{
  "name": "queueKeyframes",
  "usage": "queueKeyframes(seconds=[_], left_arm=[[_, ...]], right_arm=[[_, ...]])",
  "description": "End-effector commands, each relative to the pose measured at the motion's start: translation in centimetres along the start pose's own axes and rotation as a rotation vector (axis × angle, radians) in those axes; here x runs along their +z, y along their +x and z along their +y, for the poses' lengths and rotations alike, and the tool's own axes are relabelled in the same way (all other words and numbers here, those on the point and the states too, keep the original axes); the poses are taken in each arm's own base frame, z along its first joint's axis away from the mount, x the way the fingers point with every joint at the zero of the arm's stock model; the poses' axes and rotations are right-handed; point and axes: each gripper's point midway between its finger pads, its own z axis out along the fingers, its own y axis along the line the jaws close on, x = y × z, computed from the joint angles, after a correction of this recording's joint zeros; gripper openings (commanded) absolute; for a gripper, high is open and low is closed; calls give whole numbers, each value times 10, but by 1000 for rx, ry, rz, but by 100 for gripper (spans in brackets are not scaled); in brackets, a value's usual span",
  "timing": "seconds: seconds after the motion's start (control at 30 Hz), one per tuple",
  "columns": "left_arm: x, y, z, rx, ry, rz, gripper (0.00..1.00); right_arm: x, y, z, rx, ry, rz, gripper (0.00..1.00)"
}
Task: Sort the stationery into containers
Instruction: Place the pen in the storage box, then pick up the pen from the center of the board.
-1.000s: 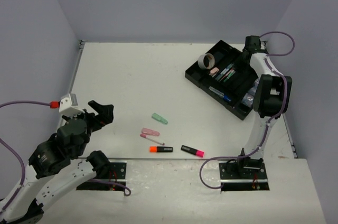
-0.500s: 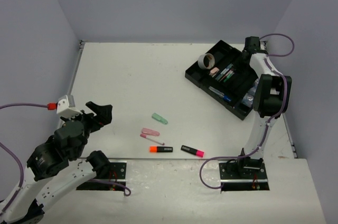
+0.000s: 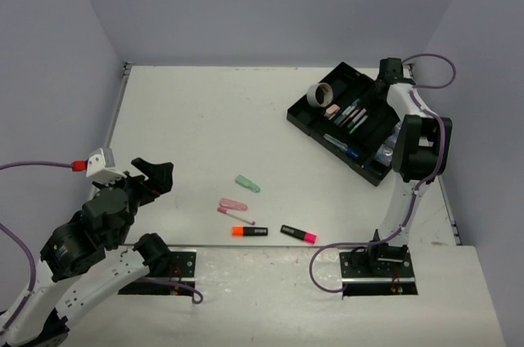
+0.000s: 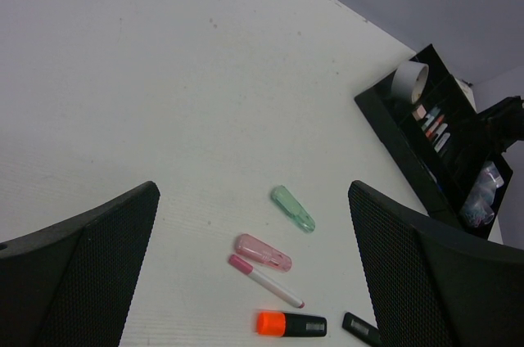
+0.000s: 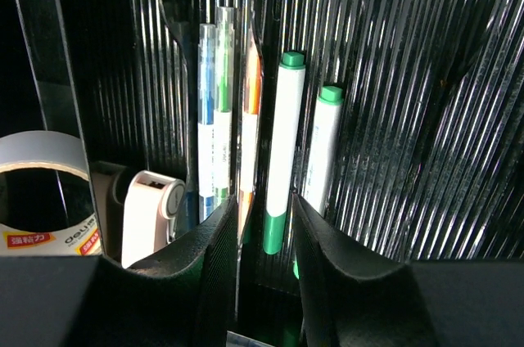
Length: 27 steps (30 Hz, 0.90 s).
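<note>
Right gripper [image 5: 264, 204]: down inside the black tray [image 5: 409, 118] at the table's far right. The jaws stand only narrowly apart. The lower end of a green-capped pen [image 5: 282, 150] sits in the gap, with dark space showing on its left side, so we judge it lying free rather than pinched. It rests flat on the ribbed floor beside a second green-capped pen [image 5: 321, 150], both running along the compartment. This is presumably why the fingers came in lengthwise to the divider.

Next compartment over: three clear-barrelled pens [image 5: 214, 118], also laid lengthwise. Further left, a small pale block [image 5: 151, 212] and the tape ring [image 5: 41, 159]. Like is kept with like.

Left gripper [image 4: 252, 191]: jaws at full spread, holding nothing. It hangs above the table [image 3: 205, 118] on the near left, its camera aimed at the unsorted items. These lie well apart from the tray:
- green cap-shaped piece [image 4: 292, 208]
- pink cap-shaped piece [image 4: 263, 252]
- thin pink pen [image 4: 266, 279], just beside the pink piece
- orange-ended highlighter [image 4: 291, 325]
- pink-ended highlighter [image 3: 299, 234]

Our judgement: roughly half sorted, five items outstanding. The wide jaws suit an approach to any of them.
</note>
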Motion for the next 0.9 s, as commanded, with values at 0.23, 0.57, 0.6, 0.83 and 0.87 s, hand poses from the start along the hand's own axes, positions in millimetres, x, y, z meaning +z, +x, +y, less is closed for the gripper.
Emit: queueKeyframes(seconds=[0.23,0.57,0.6,0.83,0.87], left_arm=[[27,30,-10,75,-98,102,100],[69,183,-17,97,-392,524,100],[65,189,-22,58,-448,517,100],[51,234,-24,40,-643,579,95],[48,238,-25,28,-653,589,92]], right_arm=[[-172,25,97,-337,-350,-245,37],[-223,201,78,-656,-554,-139,39],[-221,208,66,-653,-537,-125,39],[-236,213,44,-667,-566,-166,39],[-235,214,42,-669,-563,-164,39]])
